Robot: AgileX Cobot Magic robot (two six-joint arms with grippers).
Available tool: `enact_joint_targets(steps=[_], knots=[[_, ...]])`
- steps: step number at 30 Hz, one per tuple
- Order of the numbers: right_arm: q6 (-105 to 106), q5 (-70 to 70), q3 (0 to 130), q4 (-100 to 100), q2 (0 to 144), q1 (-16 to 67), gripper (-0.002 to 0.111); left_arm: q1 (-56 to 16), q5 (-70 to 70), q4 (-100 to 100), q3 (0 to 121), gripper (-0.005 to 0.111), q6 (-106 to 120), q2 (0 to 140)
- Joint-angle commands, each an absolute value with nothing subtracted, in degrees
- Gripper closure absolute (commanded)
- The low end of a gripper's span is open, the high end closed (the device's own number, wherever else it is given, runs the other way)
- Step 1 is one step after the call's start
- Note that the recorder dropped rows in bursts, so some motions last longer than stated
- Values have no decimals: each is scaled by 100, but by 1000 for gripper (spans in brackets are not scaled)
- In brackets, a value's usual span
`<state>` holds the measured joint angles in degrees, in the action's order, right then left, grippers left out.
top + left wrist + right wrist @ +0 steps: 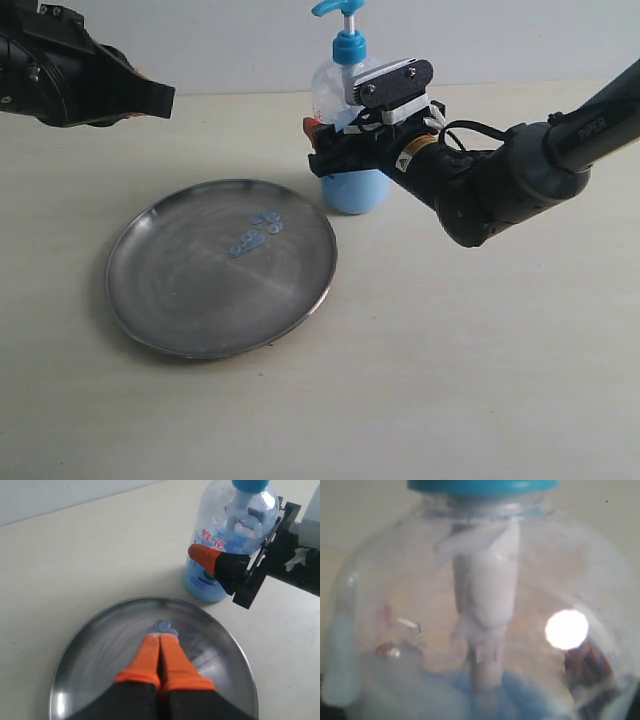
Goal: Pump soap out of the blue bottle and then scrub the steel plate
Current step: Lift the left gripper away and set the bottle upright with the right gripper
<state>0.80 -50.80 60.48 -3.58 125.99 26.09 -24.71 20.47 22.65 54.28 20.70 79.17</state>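
Item: soap (258,232) on steel plate (180,290), lying just ahead of my left gripper (160,640), closed, empty. Right gripper (318,148) clasps blue bottle (355,192), jaws wide.

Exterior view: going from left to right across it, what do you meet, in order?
left gripper → steel plate → blue bottle → right arm
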Motion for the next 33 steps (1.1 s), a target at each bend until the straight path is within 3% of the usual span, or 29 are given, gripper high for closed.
enact_joint_targets(steps=[1,4,7,9,16,19,23,33], knots=[[150,-5730,6092,-340,12512,2589,108,-2451,1833,2434,5393,107,2060,7864],[265,-5670,6092,-340,12512,2589,108,-2451,1798,2458,5393,107,2060,7864],[359,-5587,6092,-340,12512,2589,97,-2451,1797,2502,5393,107,2060,7864],[359,-5587,6092,-340,12512,2589,86,-2451,1797,2537,5393,107,2060,7864],[359,-5587,6092,-214,12512,2589,27,-2451,1738,2590,5393,107,2091,7864],[346,-5587,6092,62,12512,2589,12,-2451,1676,2568,5393,107,2186,7864],[346,-5574,6092,442,12404,2600,6,-2451,1676,2579,5393,107,2186,7864],[346,-4184,6092,401,11577,2600,6,-2451,1676,2630,5393,107,2186,7864]])
